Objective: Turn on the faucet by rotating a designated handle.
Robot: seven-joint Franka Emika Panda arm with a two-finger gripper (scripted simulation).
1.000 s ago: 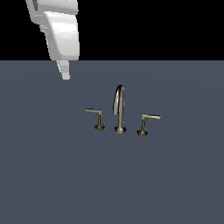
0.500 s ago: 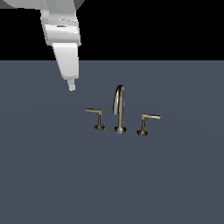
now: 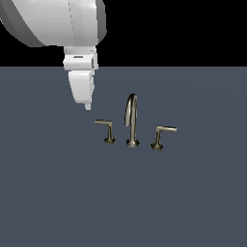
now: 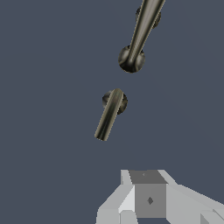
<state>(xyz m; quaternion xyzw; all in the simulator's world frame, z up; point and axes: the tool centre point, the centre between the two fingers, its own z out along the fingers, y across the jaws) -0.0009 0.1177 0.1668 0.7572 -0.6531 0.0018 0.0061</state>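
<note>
On the exterior view's left side, the white robot hand [image 3: 87, 105] hangs above and just outside the small brushed-metal lever handle [image 3: 107, 131] with an upright stem, flared base and thin dark horizontal arm, apart from it, likely lined up for a push on the arm's tip. Whether the hand's jaws are open or closed cannot be told. That handle stands on the flat slate-grey counter [image 3: 58, 193], beside the brushed-metal faucet's tall arched spout [image 3: 131, 120]; the slanted-stem lever [image 3: 161, 137] sits opposite. Wrist view: handle [image 4: 109, 113] seen from above, dark bar over round base, untouched; hand [image 4: 151, 199] well short of it.
</note>
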